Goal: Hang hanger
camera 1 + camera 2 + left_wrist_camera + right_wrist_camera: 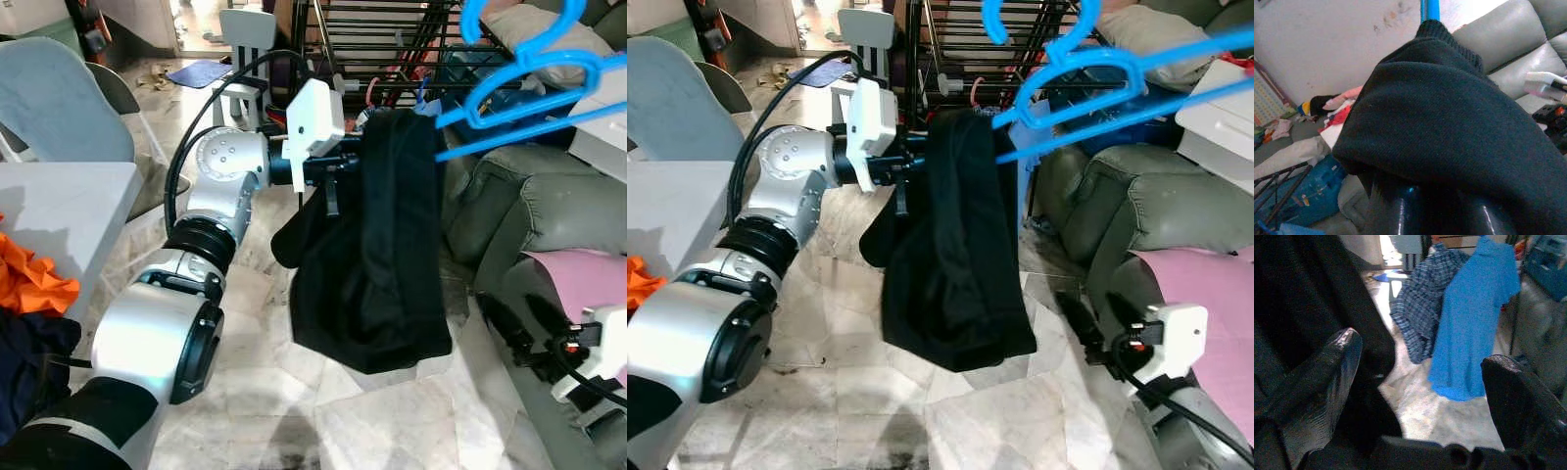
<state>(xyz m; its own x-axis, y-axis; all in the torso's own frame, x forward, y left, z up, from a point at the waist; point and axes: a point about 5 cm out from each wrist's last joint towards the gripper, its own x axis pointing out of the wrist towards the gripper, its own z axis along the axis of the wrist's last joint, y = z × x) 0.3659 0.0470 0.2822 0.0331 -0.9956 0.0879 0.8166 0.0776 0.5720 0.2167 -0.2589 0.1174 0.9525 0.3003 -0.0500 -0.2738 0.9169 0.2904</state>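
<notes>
Hanger (534, 93), blue and raised before the rack, is carrying a black garment (377, 245) that the left gripper (338, 166) is pinching closed to steady it, while the right gripper (1425, 377) is moving with fingers spread, empty.

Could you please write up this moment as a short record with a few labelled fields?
Setting: tiled floor, grey sofa, black drying rack
Garment: black garment draped over a blue hanger, hanging free of the floor
Left gripper: left gripper raised at the garment's top edge, fingers hidden by cloth
Right gripper: right gripper low beside the sofa, open, holding nothing
Already hung: blue shirt and plaid shirt
</notes>
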